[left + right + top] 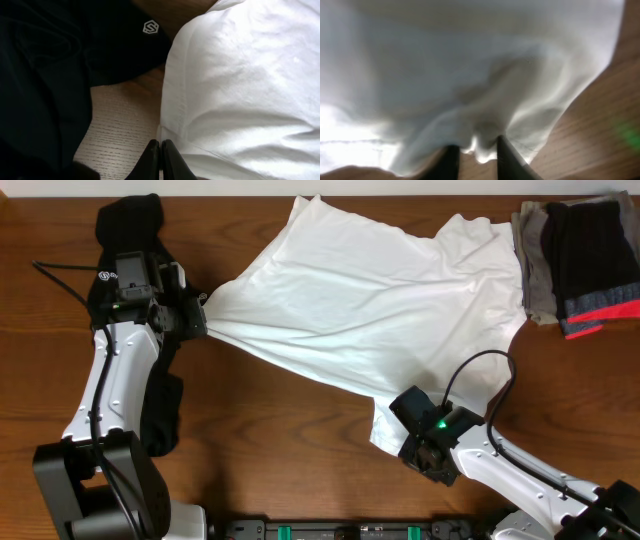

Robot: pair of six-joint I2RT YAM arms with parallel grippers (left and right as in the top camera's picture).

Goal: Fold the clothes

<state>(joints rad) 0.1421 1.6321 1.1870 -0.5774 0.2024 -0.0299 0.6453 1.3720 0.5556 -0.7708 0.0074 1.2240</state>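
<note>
We see the white T-shirt [380, 290] spread back-up across the middle of the wooden table [280, 430]. Our left gripper [160, 159] is clenched on its bunched left corner, and our right gripper [476, 157] pinches cloth at the near edge.

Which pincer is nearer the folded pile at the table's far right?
Right. The right pincer grips the white T-shirt at its near edge, below-left of the folded pile; the left pincer holds the shirt's opposite side, across the table.
</note>
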